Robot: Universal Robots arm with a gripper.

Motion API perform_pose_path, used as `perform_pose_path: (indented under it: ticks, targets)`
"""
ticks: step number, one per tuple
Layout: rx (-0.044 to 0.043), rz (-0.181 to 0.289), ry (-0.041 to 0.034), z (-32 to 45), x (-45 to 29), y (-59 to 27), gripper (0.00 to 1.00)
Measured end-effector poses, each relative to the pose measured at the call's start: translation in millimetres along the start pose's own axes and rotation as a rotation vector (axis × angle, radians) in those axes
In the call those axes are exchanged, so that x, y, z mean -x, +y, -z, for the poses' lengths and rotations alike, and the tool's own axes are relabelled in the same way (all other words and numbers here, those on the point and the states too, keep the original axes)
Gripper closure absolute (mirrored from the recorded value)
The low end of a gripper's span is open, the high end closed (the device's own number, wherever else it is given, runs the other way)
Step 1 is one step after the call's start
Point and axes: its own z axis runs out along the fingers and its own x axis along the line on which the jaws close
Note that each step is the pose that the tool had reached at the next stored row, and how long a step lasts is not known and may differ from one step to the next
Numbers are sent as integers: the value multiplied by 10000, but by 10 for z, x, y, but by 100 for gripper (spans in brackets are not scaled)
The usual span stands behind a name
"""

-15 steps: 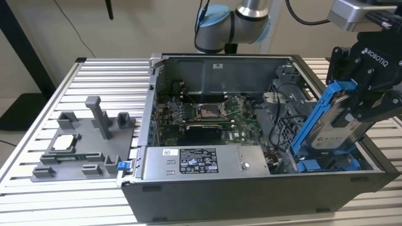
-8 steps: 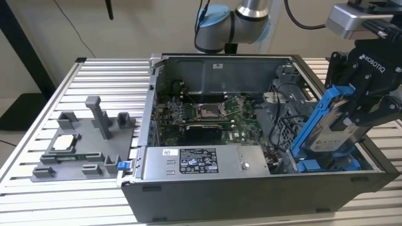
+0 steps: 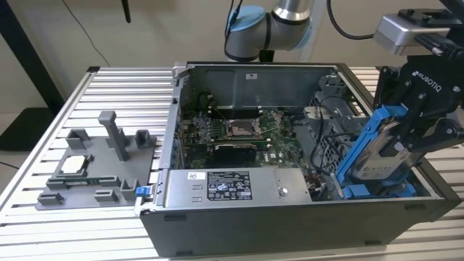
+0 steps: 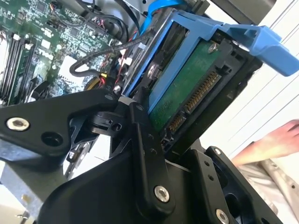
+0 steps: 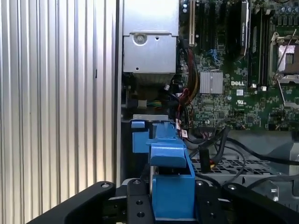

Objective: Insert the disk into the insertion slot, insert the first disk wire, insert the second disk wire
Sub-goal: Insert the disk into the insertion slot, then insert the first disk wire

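In the exterior view, the first step, seating the disk, is judged to be in hand. The disk [image 3: 381, 160] is held in its blue carrier, steeply tilted, at the front corner of the open computer case [image 3: 290, 231] on the exterior view's right. Its lower end is close over the insertion slot [image 3: 360, 191]; whether the two touch cannot be told. The gripper [image 3: 409, 144] is closed on the disk. Little room is left there: the case wall lies just beside the disk on the outer side, and a power supply box [image 3: 232, 187] and loose cables [image 3: 326, 147] lie on the inner side.

In the second wrist view, the disk's green circuit board [image 4: 187, 93] and its connector are seen between the black fingers [image 4: 140, 126], which are pressed against the carrier's sides. No wire is plugged into the connector, so both wire steps are judged undone. A black cable [image 4: 93, 58] loops near the disk's edge and could be snagged. A person's arm [image 4: 275, 140] is seen beyond the gripper.

In the first wrist view, the carrier [image 5: 170, 186] is clamped between the fingers and lines up roughly with the slot's blue tab [image 5: 138, 135], which sits between the case's edge and the motherboard [image 5: 233, 93]. Seating is judged to call for the carrier to be squared to the bay's rails and kept clear of the cable bundle [image 5: 210, 140] just beside it
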Motion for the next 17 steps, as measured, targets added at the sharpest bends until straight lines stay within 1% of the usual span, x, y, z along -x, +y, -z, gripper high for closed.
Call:
perform_pose_path:
  ticks: [9, 14, 15, 17]
  targets:
    - [1, 0, -1, -151, 0, -3, 100]
    - [0, 0, 3, -167, -1, -4, 100]
    - [0, 0, 4, -167, 0, -4, 0]
    - [1, 0, -1, -167, 0, -4, 0]
